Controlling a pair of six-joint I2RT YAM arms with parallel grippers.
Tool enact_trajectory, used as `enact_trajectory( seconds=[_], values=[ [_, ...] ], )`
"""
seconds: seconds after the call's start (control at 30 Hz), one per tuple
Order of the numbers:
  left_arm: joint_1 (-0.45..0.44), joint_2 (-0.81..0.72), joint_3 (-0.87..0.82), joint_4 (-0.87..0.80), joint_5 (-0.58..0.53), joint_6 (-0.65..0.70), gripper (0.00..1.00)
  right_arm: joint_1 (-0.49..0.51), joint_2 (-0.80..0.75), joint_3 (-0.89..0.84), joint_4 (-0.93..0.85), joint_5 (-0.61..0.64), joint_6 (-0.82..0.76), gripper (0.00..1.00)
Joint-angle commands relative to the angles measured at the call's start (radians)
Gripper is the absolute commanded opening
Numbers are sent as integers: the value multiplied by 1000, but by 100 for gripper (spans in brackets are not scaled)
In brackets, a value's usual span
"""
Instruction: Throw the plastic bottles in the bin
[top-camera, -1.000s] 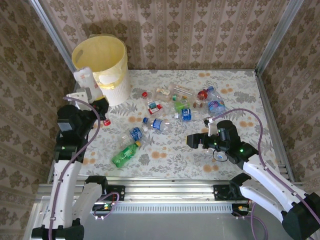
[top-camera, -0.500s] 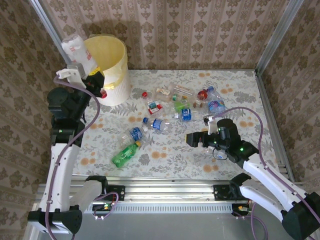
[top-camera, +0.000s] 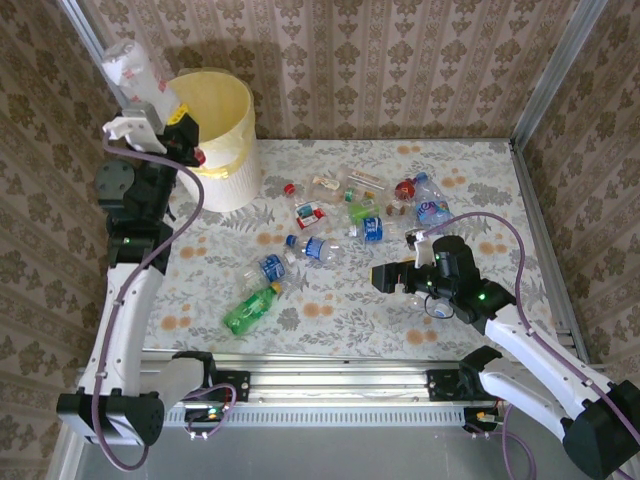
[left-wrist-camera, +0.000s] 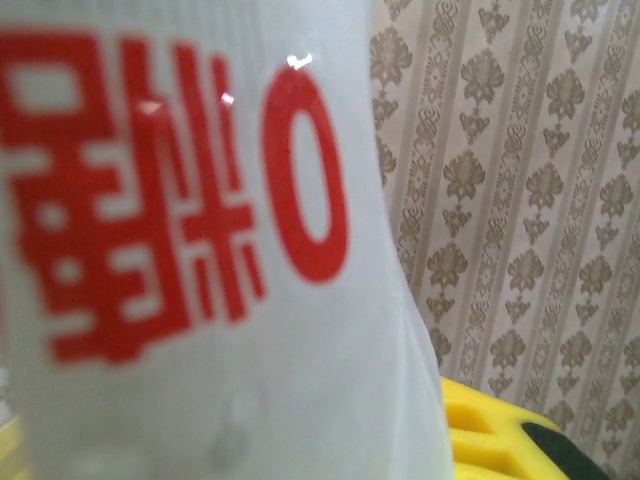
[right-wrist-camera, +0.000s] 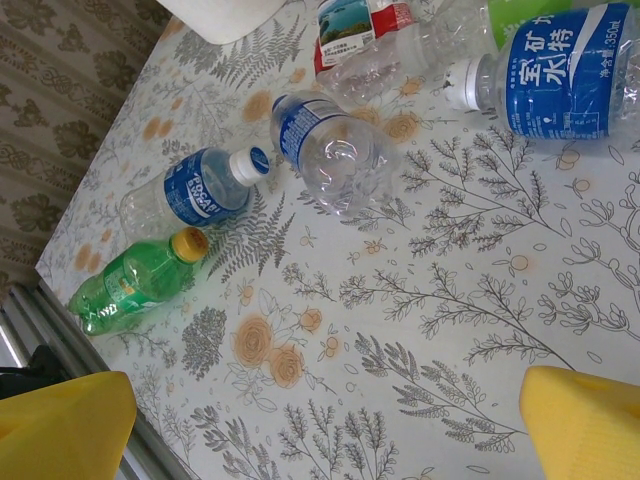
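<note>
We note a table (top-camera: 480, 190) under a floral cloth, with patterned wallpaper (top-camera: 400, 60) on three sides. The bin (top-camera: 215, 120), pale yellow with a liner folded over its rim, stands at the far left corner. Most bottles (top-camera: 365, 215) lie scattered mid-table, clear with blue or red labels; a green bottle (top-camera: 250, 308) lies apart, towards the near edge. The left gripper (top-camera: 165, 115) is clamped on a white-labelled bottle (top-camera: 128, 70), held high by the bin's left rim. The right gripper (top-camera: 388, 277) hangs wide open over the cloth, holding nothing. The left wrist view gives us that label's red lettering, close and blurred. The right wrist view gives us yellow pads (right-wrist-camera: 585, 420) far apart and the green bottle's orange cap.
</note>
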Motion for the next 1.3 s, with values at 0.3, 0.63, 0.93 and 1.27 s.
enact_trajectory(
  seconds=[0.3, 0.63, 0.93, 1.27],
  values=[
    [95, 591, 673, -393, 58, -99, 53, 4, 10, 64, -29, 0, -37, 100],
    [89, 967, 1411, -971, 23, -126, 100, 8, -44, 6, -18, -24, -4, 100],
    [70, 529, 902, -715, 24, -96, 100, 8, -61, -13, -23, -17, -12, 100],
    [59, 178, 509, -699, 110, -27, 100, 8, -57, -7, -36, -10, -12, 100]
  ],
)
